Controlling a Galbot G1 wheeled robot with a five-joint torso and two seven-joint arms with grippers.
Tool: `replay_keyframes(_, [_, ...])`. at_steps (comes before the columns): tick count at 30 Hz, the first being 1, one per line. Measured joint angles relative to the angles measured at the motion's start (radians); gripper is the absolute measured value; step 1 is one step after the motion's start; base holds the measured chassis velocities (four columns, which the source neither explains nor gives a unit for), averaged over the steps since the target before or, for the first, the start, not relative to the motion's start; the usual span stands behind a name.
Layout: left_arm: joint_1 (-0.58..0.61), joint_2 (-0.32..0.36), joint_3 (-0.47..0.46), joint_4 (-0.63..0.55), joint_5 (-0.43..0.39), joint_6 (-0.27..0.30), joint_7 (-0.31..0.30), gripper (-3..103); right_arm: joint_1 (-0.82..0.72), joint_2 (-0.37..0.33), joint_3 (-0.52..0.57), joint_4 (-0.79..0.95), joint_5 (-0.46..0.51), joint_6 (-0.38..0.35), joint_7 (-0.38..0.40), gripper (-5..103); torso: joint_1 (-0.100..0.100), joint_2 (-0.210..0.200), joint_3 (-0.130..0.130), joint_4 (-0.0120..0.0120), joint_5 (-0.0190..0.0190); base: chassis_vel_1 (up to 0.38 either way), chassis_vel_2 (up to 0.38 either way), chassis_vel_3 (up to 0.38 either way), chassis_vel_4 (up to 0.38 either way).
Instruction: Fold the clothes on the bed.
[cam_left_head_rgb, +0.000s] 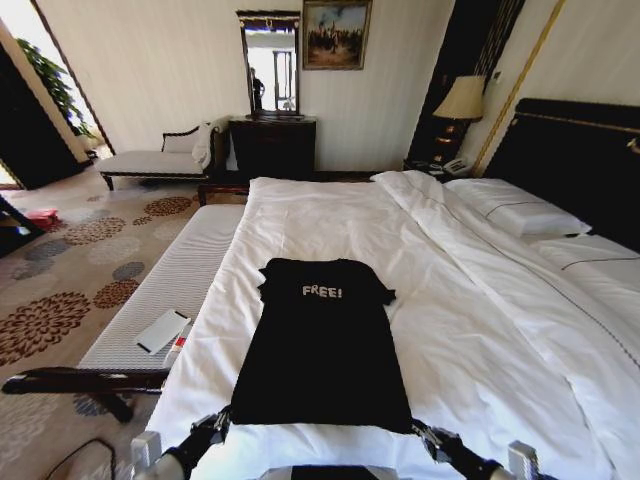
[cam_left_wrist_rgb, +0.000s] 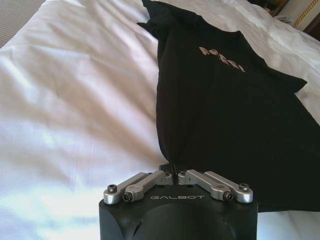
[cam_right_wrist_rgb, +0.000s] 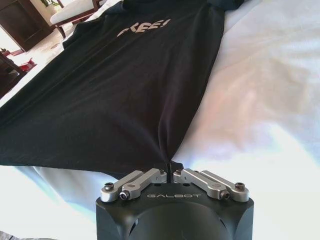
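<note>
The clothes are one black short-sleeved T-shirt with white "FREE!" lettering, spread flat on the white bed (cam_left_head_rgb: 480, 330), hem toward me. My left gripper (cam_left_head_rgb: 218, 424) is shut on the hem's left corner; in the left wrist view the fingers (cam_left_wrist_rgb: 173, 169) pinch the black fabric (cam_left_wrist_rgb: 225, 110). Across the hem, my right gripper (cam_left_head_rgb: 421, 430) is shut on the right corner, and the right wrist view shows its fingers (cam_right_wrist_rgb: 172, 167) closed on the cloth (cam_right_wrist_rgb: 115, 95).
A grey upholstered bench (cam_left_head_rgb: 170, 285) runs along the bed's left side with a white card (cam_left_head_rgb: 162, 331) on it. Pillows (cam_left_head_rgb: 525, 212) and the dark headboard (cam_left_head_rgb: 580, 160) lie at the right. A dresser (cam_left_head_rgb: 272, 146) and chaise (cam_left_head_rgb: 155, 160) stand by the far wall.
</note>
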Motion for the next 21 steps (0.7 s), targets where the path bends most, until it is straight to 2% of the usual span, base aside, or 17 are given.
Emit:
replay_keyframes(11, [0.014, -0.032, 0.026, 0.023, 0.038, -0.023, -0.002, 0, -0.001, 0.006, -0.012, -0.009, -0.021, 0.015, -0.003, 1, 0.000, 0.000, 0.000, 0.0000, -0.0001, 0.000, 0.000, 0.000, 0.000])
replay_keyframes(12, [0.003, -0.039, 0.034, 0.025, 0.045, -0.024, -0.013, 1, 0.004, 0.004, -0.012, -0.009, -0.019, 0.016, -0.001, 1, 0.000, 0.000, 0.000, 0.0000, 0.0000, 0.000, 0.000, 0.000, 0.000])
replay_keyframes(13, [-0.004, -0.042, 0.039, 0.026, 0.050, -0.024, -0.021, 7, 0.007, 0.003, -0.012, -0.009, -0.017, 0.017, 0.001, -2, 0.000, 0.000, 0.000, 0.0002, 0.0000, 0.000, 0.000, 0.000, 0.000])
replay_keyframes(14, [-0.006, -0.043, 0.041, 0.026, 0.054, -0.024, -0.023, 7, 0.008, 0.002, -0.012, -0.009, -0.017, 0.018, 0.002, 2, 0.000, 0.000, 0.000, 0.0002, 0.0000, 0.000, 0.000, 0.000, 0.000])
replay_keyframes(15, [-0.013, -0.044, 0.047, 0.026, 0.066, -0.029, -0.024, 12, 0.010, 0.002, -0.012, -0.010, -0.018, 0.024, 0.004, 7, 0.000, 0.000, 0.000, 0.0003, 0.0000, 0.000, 0.000, 0.000, 0.000])
replay_keyframes(18, [-0.019, -0.044, 0.058, 0.028, 0.097, -0.042, -0.023, 18, 0.011, 0.002, -0.012, -0.011, -0.027, 0.035, 0.004, 12, 0.000, 0.000, 0.000, 0.0001, 0.0000, 0.000, 0.000, 0.000, 0.000])
replay_keyframes(21, [-0.023, -0.045, 0.078, 0.028, 0.149, -0.062, -0.027, 34, 0.008, 0.004, -0.011, -0.011, -0.044, 0.046, 0.004, 28, 0.000, 0.000, 0.000, 0.0002, 0.0000, 0.000, 0.000, 0.000, 0.000])
